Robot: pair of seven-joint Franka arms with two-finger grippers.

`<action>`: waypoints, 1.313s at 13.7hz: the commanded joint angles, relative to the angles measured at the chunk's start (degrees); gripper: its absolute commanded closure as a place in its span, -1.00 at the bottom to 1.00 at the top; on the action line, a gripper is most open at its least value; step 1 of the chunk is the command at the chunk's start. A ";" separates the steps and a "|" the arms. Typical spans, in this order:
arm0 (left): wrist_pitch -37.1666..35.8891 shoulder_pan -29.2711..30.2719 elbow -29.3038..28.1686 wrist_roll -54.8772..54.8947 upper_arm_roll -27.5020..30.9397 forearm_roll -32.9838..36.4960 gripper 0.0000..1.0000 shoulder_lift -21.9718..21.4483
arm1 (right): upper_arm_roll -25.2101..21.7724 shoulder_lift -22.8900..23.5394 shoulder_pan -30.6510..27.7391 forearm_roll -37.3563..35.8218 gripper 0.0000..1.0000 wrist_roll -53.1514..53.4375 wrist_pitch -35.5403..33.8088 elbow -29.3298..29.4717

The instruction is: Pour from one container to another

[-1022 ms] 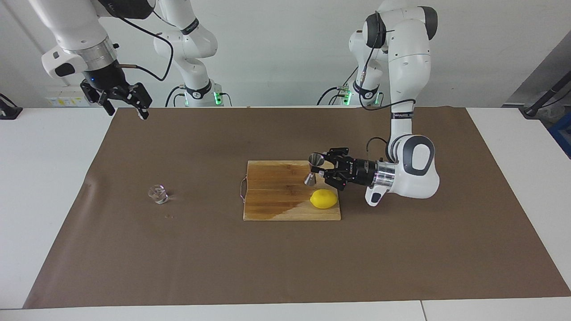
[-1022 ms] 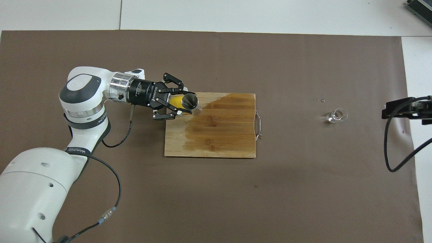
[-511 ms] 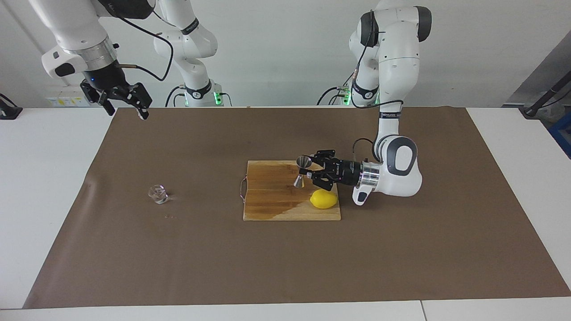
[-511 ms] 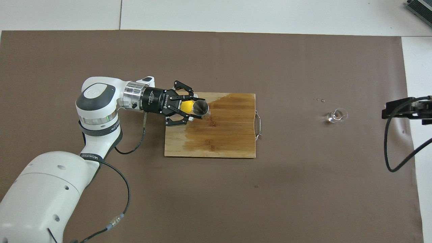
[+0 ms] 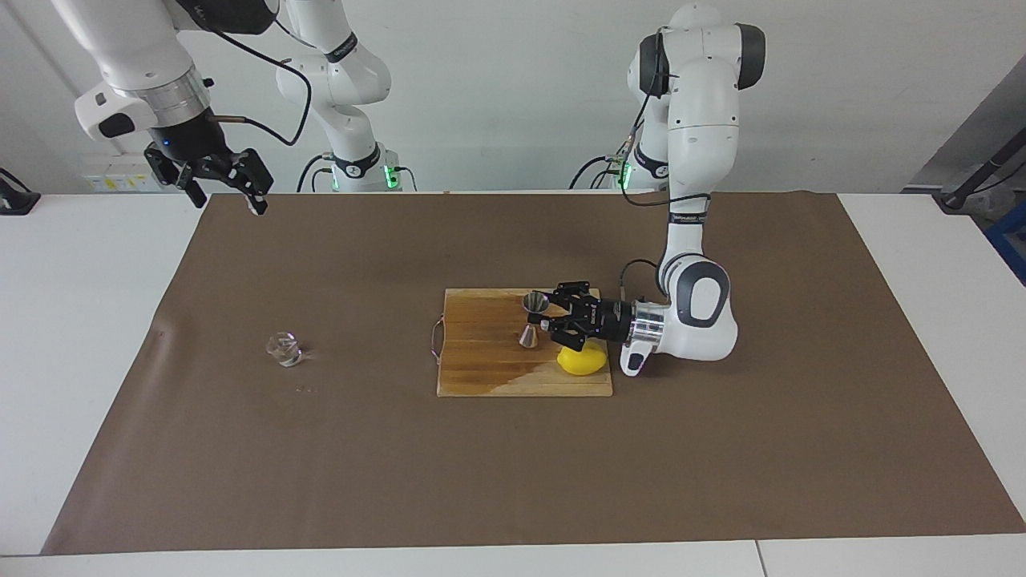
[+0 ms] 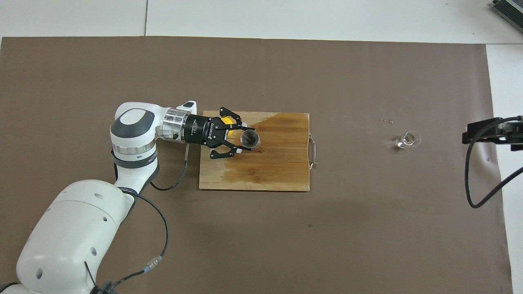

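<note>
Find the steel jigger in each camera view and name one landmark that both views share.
Facing view: the steel jigger stands upright over the cutting board, held at its waist by the left claw, beside the lemon.
Overhead view: the steel jigger shows as a round open mouth over the same board.
Shared landmark: the cutting board's metal handle.

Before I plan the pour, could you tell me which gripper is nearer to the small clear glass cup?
Right. The right gripper hangs open above the mat's edge at the small clear glass cup's end; the left gripper, shut on the steel jigger, is over the wooden board.
</note>
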 commanded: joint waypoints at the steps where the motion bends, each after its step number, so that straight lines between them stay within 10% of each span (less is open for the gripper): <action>1: 1.35 -1.32 -1.02 1.78 1.21 -1.78 0.21 -0.07 | 0.12 -0.99 -0.13 -0.11 -1.00 0.43 0.14 -0.85; 18: 3.55 -3.17 -0.76 2.05 2.95 -1.61 0.16 -0.07 | 0.03 -1.43 -0.74 0.15 -1.00 -0.79 0.14 -0.94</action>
